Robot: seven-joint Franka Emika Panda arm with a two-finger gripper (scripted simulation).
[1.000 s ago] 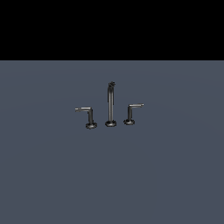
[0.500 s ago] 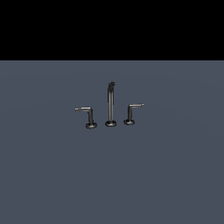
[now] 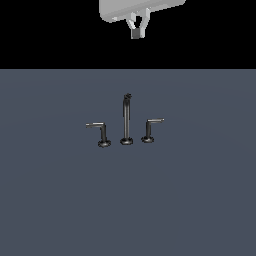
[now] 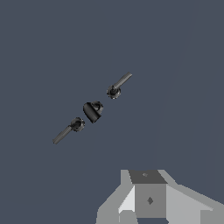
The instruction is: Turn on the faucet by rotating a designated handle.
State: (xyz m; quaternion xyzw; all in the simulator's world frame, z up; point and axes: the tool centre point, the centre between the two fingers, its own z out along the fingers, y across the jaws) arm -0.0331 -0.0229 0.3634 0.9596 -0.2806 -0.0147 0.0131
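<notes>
The faucet (image 3: 126, 120) stands on the grey floor in the exterior view: a tall thin dark spout between two L-shaped handles. The designated handle (image 3: 150, 129) is on the exterior view's right, with a pale silvery lever; the bigger handle (image 3: 100, 133) is on the left. My gripper (image 3: 136, 33) hangs high above and in front of the spout, far from both handles. Both fingers show side by side, with the gap between them. From above, the wrist view shows the spout (image 4: 92, 111), the designated handle (image 4: 119, 85), the other handle (image 4: 70, 129) and my gripper (image 4: 148, 197).
A flat grey floor (image 3: 200, 200) spreads around the faucet on all sides. The background behind it is black.
My gripper has come into the top of the exterior view, where earlier frames showed only black. The faucet and both handles stand as before.
</notes>
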